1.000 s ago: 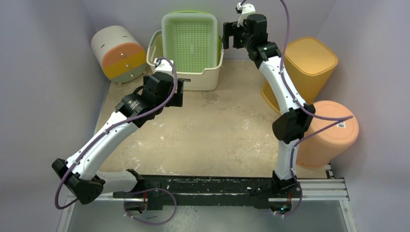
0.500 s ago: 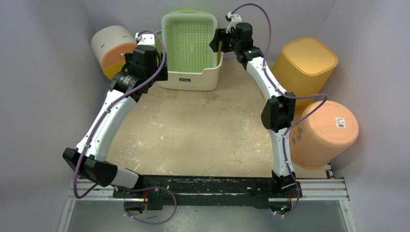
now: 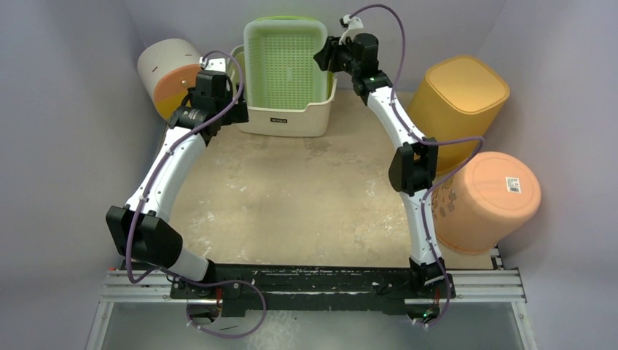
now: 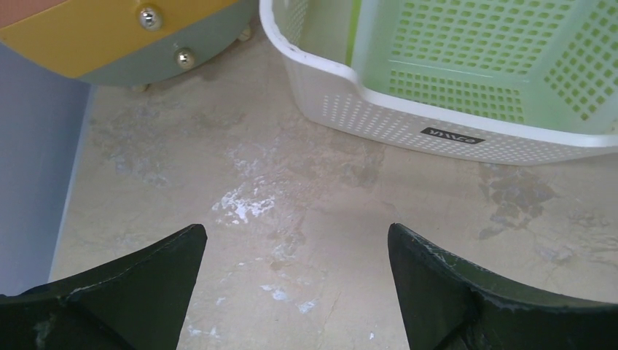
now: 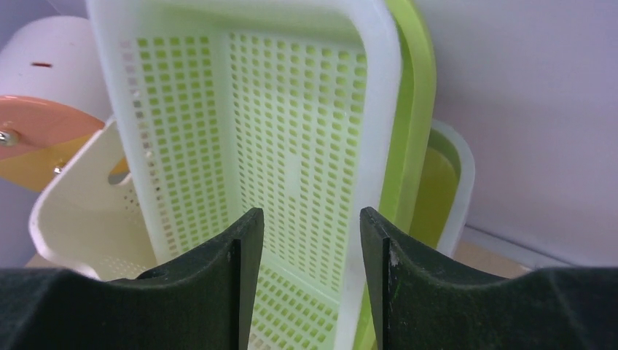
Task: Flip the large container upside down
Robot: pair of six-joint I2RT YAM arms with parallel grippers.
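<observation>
Here, green basket (image 3: 284, 55) inside container (image 3: 291, 120), cabinet (image 3: 164, 65) beside

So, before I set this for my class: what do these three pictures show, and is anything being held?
Two robot arms are bolted to a table, each ending in a two-finger gripper. The wide picture looks down from above and behind; the other two come from wrist cameras, so the dark shapes below are fingers. At the back stands a white tub with a green basket propped inside. Left of it lies a drum-shaped drawer unit; to the right are a yellow bin and an orange bin. The left gripper is wide open over table beside the tub. The right gripper, jaws partly apart, faces the basket. Nothing looks gripped.
</observation>
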